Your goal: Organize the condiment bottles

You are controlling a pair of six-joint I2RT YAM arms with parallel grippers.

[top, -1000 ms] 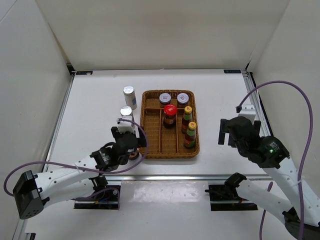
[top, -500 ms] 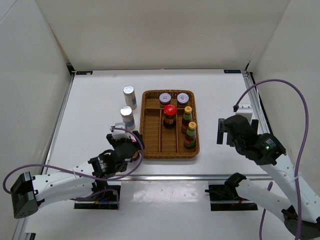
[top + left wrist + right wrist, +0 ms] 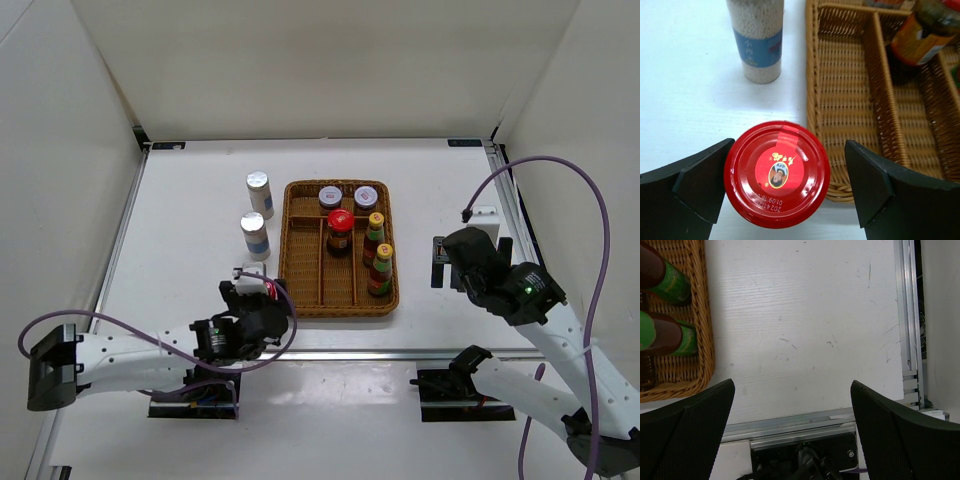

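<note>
The left gripper (image 3: pixel 790 172) hangs wide open astride the red-lidded jar (image 3: pixel 776 173), which stands on the table just beside the wicker tray's (image 3: pixel 812 100) near-left corner, seemingly positioned for a grasp; the right gripper (image 3: pixel 792 390) waits open beside the tray

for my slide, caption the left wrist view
Open left gripper straddles red-lidded jar beside wicker tray, white shaker beyond
</note>
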